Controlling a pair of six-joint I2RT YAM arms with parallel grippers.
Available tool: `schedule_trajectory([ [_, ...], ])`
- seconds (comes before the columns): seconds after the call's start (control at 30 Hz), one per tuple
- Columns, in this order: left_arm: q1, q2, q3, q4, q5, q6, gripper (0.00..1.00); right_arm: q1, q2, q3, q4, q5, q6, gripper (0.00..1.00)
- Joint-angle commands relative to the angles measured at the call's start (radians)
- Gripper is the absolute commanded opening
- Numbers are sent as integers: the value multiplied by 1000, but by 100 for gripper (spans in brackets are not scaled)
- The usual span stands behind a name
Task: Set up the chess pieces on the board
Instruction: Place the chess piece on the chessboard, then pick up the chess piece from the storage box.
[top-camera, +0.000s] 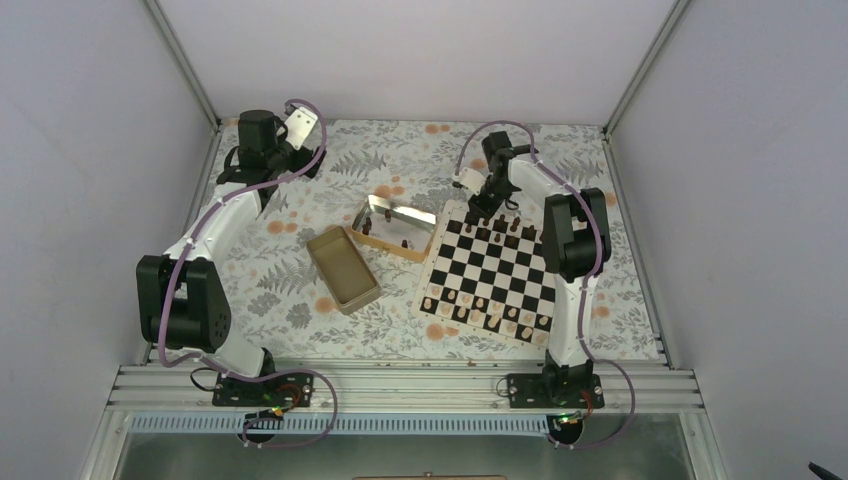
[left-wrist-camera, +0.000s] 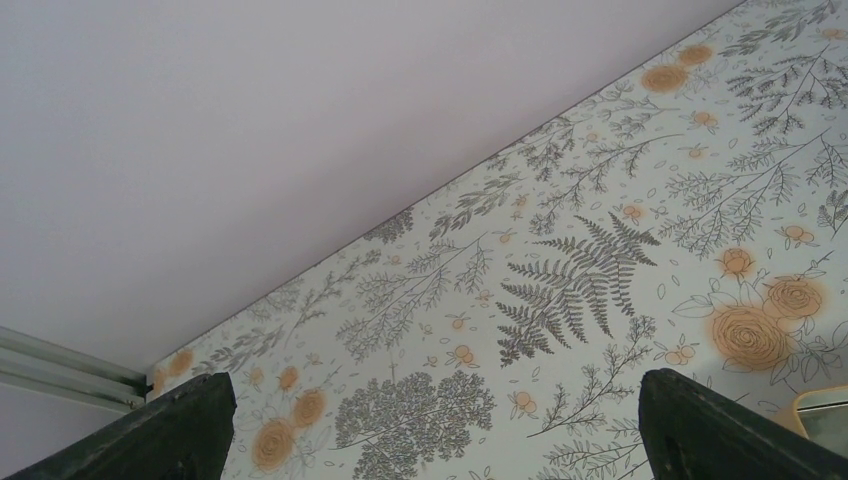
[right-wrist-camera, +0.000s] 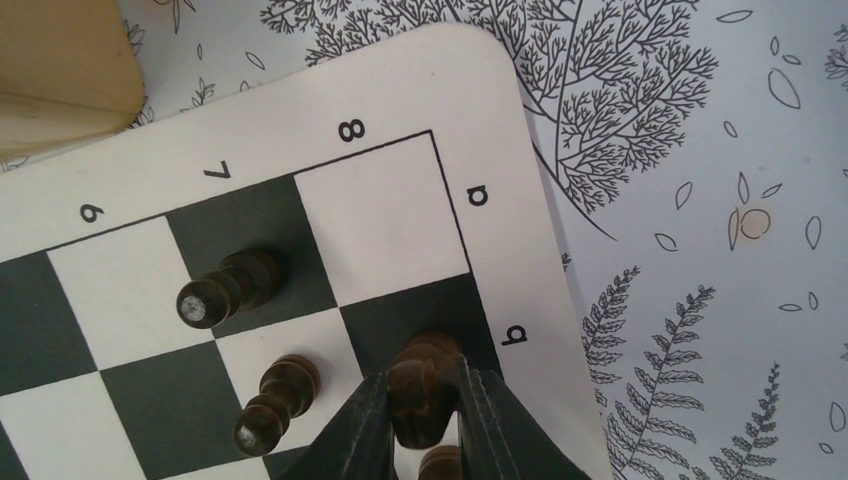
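The right wrist view is showing what the overhead view is blurring: the right tool (right-wrist-camera: 422, 388) is clamping a dark turned-wood piece (right-wrist-camera: 425, 358) over the black square next to the white corner square of the board (right-wrist-camera: 420, 80). Two dark pawns (right-wrist-camera: 230, 285) are standing just left of its fingers; another piece below is being cut off. The left tool (left-wrist-camera: 430, 440) is gaping wide above the floral tabletop (left-wrist-camera: 600, 200), gripping nothing.
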Motion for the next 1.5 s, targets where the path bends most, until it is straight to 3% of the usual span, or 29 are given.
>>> schedule_trajectory([
  [0.0,4,-3,-7,23,-3,7,100,12,16,7,10,3,-19,20],
  [0.4,4,-5,-7,23,-6,7,100,11,-28,7,9,11,-16,38],
  [0.73,4,-9,-6,28,-9,7,100,97,-85,179,-67,0,-6,43],
  [1.1,8,47,0,29,-5,6,100,322,18,359,26,-117,10,41],
  [1.2,8,58,2,27,-5,6,100,361,61,377,73,-168,12,36],
  [1.47,17,75,0,26,-13,11,100,423,243,495,46,-204,-12,35],
])
